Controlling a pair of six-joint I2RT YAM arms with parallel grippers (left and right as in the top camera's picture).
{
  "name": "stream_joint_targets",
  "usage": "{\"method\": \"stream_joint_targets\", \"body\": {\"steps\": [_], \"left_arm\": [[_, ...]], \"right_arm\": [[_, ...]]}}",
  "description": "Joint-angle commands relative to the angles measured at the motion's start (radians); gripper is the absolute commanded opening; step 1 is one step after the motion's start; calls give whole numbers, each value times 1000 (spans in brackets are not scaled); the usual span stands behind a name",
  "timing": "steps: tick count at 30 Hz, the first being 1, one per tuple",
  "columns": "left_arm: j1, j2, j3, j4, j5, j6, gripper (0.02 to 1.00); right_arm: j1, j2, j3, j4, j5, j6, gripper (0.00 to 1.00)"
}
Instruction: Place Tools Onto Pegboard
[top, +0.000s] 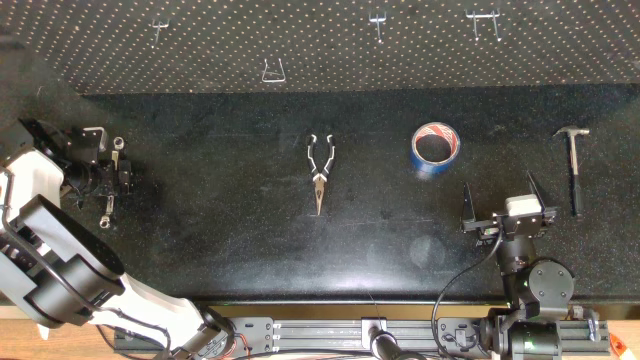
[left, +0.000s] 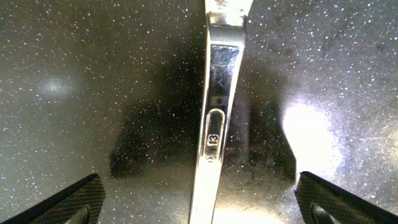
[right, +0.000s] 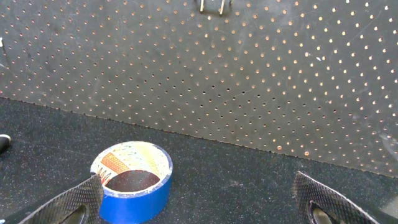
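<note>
Looking down from above, the wrench (top: 105, 209) lies at the table's (top: 250, 250) left end under the left pincer (top: 112, 178); close up, its jaws stand wide apart on either side of the metal handle, which looks hard, heavy and slippery, so the flat middle seems the best place to squeeze.

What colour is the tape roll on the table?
The tape roll is blue, with a pale printed core; clearest in the right wrist view.

surface: black speckled worktop (top: 250, 250) | front edge: wooden strip (top: 330, 302) | light: glare patch (left: 311, 140)
</note>
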Motion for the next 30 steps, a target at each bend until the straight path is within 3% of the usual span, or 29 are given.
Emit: {"method": "stream_joint_targets", "body": {"steps": [1, 11, 15, 16, 19, 24, 30], "left_arm": [[0, 27, 23, -1, 22, 13, 993], [0, 37, 23, -1, 23, 13, 998], [0, 37, 23, -1, 23, 13, 698], [0, 37, 23, -2, 23, 13, 485], [0, 37, 23, -3, 23, 13, 198], [0, 37, 23, -5, 23, 13, 38], [-1, 11, 23, -1, 31, 13, 29]], "right_arm": [[-5, -10, -3, -7, 8, -6, 991], [-5, -10, -3, -7, 8, -6, 993], [-5, -10, -3, -7, 8, -6, 993], [-5, -10, -3, -7, 8, -6, 996], [-5, -10, -3, -7, 8, -6, 996], [-5, -10, -3, -7, 8, -6, 996], [-5, -10, -3, -7, 8, -6, 996]]}}
